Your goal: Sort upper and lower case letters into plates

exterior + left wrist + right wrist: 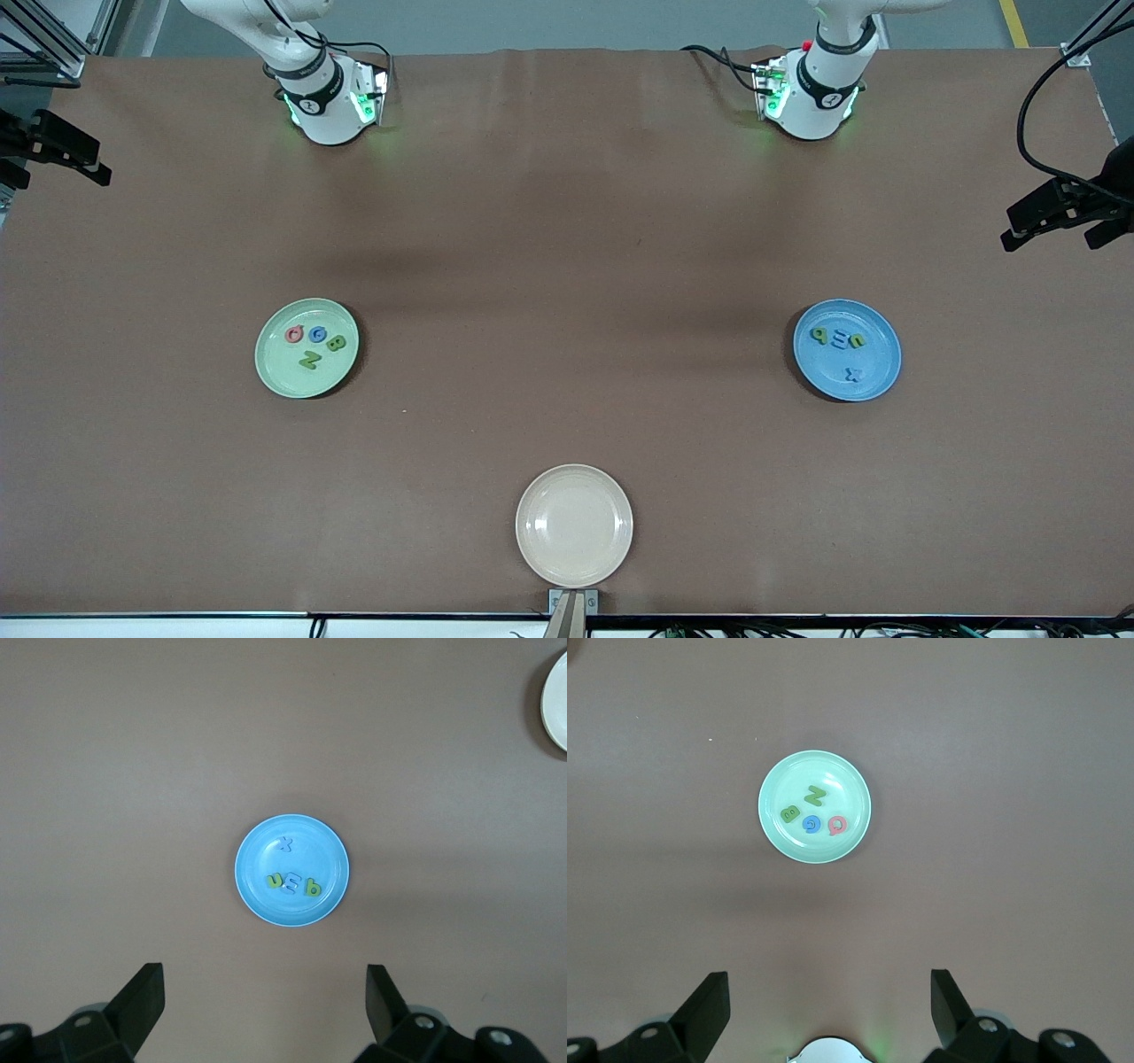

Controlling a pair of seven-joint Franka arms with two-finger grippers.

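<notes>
Altogether four letters per plate: pale green plate (275, 377) (capitals); blue plate (877, 381) (lowercase)

A brown table (567, 221) stands on grey floor (532, 22), evenly lit.

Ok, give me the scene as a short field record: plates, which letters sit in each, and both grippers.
pale green plate: toward the right arm's end; holds pink Q, blue G, green B, green N
blue plate: toward the left arm's end; holds green b, blue m, green n, blue x
cream plate: nearest the front camera, no letters
left gripper: open, high over the table, holds nothing
right gripper: open, high over the table, holds nothing
loose letters on table: none seen
</notes>
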